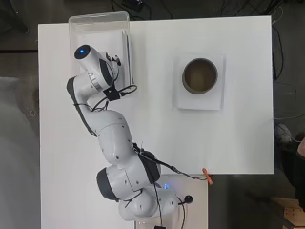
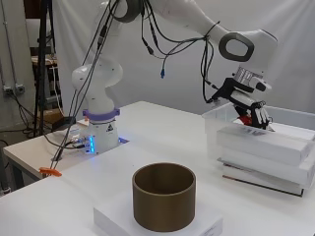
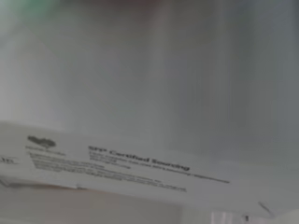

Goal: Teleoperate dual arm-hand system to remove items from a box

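Hand (image 2: 253,115) fingers are lowered, curled, into the clear box (image 2: 216,125); any held item cannot be told.

Brown cylinder (image 1: 199,76) on white slab (image 1: 199,101), orange clip (image 1: 207,174) at table edge (image 1: 238,143)

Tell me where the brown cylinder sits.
The brown cylinder stands upright on a white block, right of centre in the overhead view, well apart from the clear box.

The white arm (image 2: 162,14) rises from its base (image 2: 98,130), arches high, and bends down at the wrist over the clear box (image 2: 216,123). The hand (image 2: 253,114) points downward inside the box's rim, its black and white fingers (image 2: 261,118) loosely curled.
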